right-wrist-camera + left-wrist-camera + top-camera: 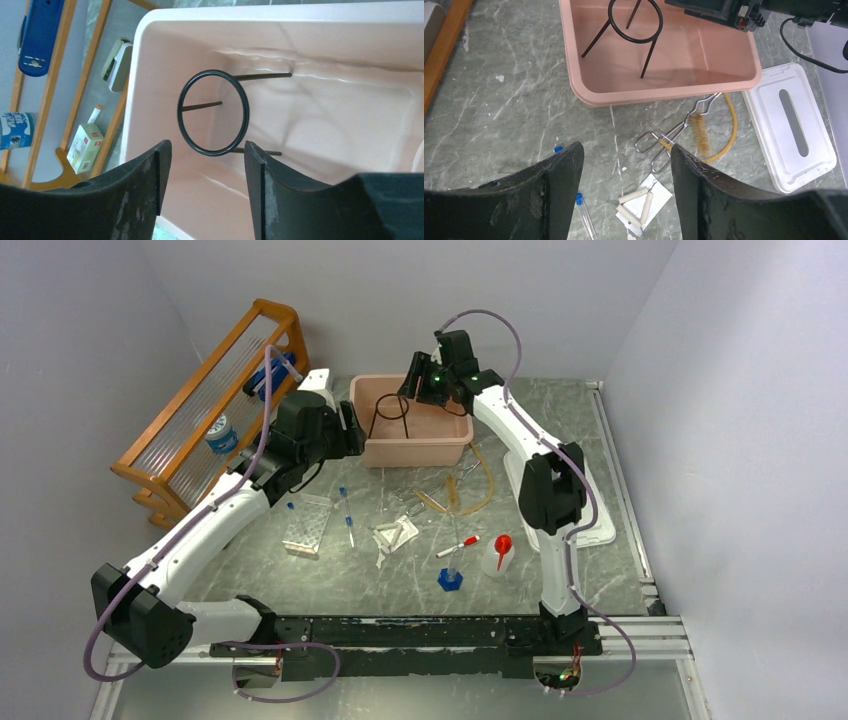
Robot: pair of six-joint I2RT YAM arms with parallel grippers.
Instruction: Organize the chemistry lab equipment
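The black wire ring [390, 412] [634, 41] [181, 112] stands on its legs inside the pink tub [415, 455] [135, 75]. My right gripper [412, 378] [206, 147] hangs open just above the ring, nothing between its fingers. My left gripper [350, 432] [626, 150] is open and empty over the table, left of the tub's front. Below it lie white triangles [395, 535] [641, 205], blue-capped tubes [346, 515] [581, 210] and amber tubing [480, 485] [731, 125]. A clear tube rack [308, 525], a red-capped squeeze bottle [502, 548] and a blue-based cylinder [450, 578] stand nearer the front.
Metal tongs [674, 132] and a bristle brush [699, 135] lie in front of the tub. A white lid [590, 510] [794, 125] rests at the right. A wooden slatted rack [200, 420] holding small items runs along the left wall. A red-capped marker [458, 546] lies beside the bottle.
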